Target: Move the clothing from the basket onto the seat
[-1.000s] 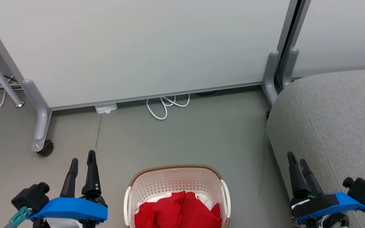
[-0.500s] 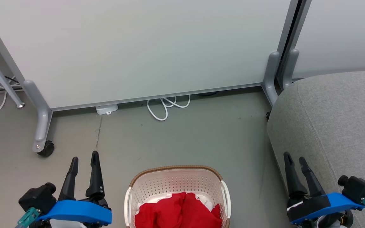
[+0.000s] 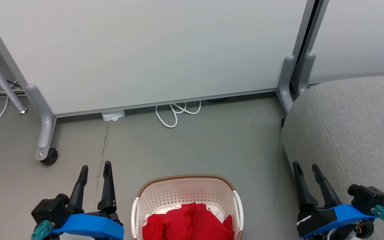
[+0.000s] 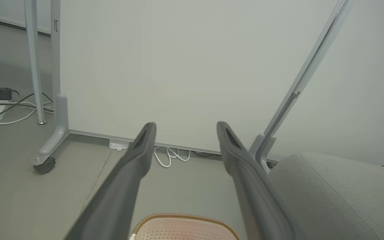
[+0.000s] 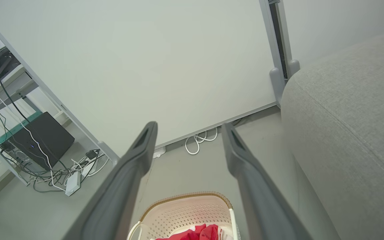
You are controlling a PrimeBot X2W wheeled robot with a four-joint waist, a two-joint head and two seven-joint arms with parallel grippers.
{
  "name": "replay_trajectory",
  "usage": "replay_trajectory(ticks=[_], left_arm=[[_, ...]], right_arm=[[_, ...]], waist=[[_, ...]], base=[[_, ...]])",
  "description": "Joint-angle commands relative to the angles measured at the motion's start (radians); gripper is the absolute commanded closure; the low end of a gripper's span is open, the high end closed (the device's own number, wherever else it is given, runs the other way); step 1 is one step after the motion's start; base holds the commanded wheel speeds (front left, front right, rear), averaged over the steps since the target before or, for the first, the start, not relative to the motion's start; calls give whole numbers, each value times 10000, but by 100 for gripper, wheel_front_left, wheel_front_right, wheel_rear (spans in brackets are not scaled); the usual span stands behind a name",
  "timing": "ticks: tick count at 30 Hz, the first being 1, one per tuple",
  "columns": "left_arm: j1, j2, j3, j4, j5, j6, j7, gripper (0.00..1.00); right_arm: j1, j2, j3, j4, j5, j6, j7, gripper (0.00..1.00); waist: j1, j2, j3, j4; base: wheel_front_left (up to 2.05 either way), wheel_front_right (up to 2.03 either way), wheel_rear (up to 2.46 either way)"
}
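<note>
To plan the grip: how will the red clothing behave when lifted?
The clothing lies in soft folds, so it is probably floppy and will hang down. It looks thin, so likely light. It is bunched in the basket, so one piece may drag another.

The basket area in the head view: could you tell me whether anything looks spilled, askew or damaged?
Nothing stands out. The basket stands upright on the floor, the clothing heaped inside it, none spilled. A white cable loops loosely under the partition.

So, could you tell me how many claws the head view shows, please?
2. The left claw is at lower left, left of the basket; the right claw is at lower right, by the seat.
</note>
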Motion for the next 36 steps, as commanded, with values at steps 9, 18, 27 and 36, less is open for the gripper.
replay_trajectory(ticks=[9,18,27,36], left_arm=[[35,-27,26,79,653,-101,-262,0],[65,-83,-21,62,1026,-166,-450,0],[124,-113,-71,43,1551,-211,-621,0],[184,-134,-116,20,2121,-240,-769,0]], right_arm=[[-96,-82,-58,-4,-965,20,-204,0],[-87,-85,-108,-4,-1728,22,-301,0],[-58,-90,-45,-16,-2342,24,-433,0],[-53,-94,47,17,-2878,25,-614,0]], waist=[[0,-1,-14,5],[0,-1,-17,13],[0,-1,-20,24],[0,-1,-13,29]], base=[[0,0,0],[0,0,0],[0,0,0],[0,0,0]])
